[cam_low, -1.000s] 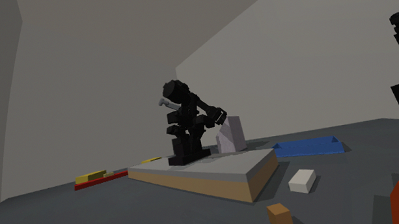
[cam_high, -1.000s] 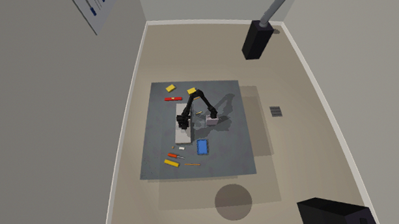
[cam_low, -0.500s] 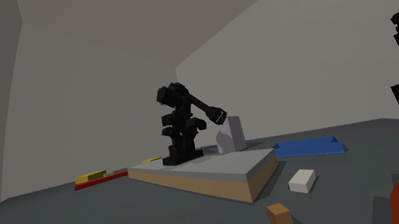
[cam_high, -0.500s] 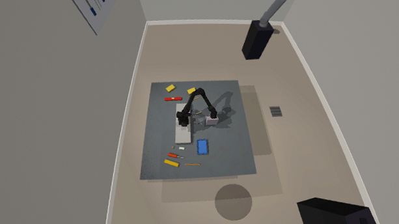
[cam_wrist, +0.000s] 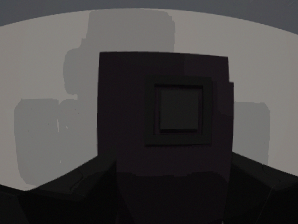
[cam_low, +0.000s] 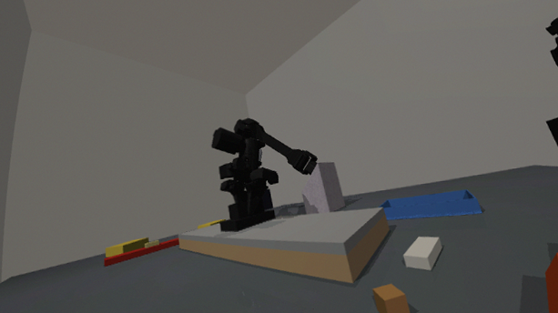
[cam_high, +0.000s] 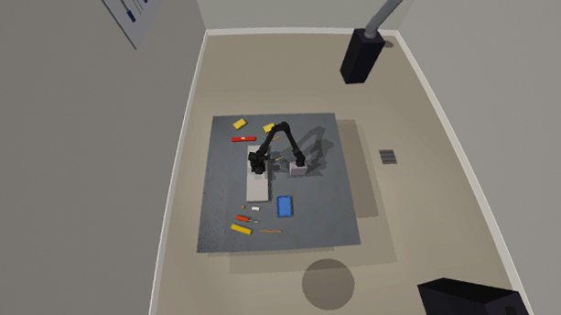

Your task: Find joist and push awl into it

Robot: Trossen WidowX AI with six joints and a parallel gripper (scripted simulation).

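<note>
Stud finder point(cam_high: 264, 170) point(cam_low: 243, 221) point(cam_wrist: 122, 100) is sitting over the pale panel point(cam_high: 253, 190) point(cam_low: 325, 232) point(cam_wrist: 35, 70), with the partly open gripper point(cam_high: 257, 163) point(cam_low: 251, 206) point(cam_wrist: 165, 153) clamping it. Near the panel, the blue tray point(cam_high: 285, 206) point(cam_low: 433, 206) is showing its bare blue bottom.

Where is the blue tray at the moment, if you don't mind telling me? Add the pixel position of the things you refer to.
In the top view, the blue tray point(cam_high: 284, 206) point(cam_low: 433, 206) lies just right of the floor panel's point(cam_high: 256, 188) point(cam_low: 297, 232) lower end, above the thin orange stick point(cam_high: 270, 231).
</note>
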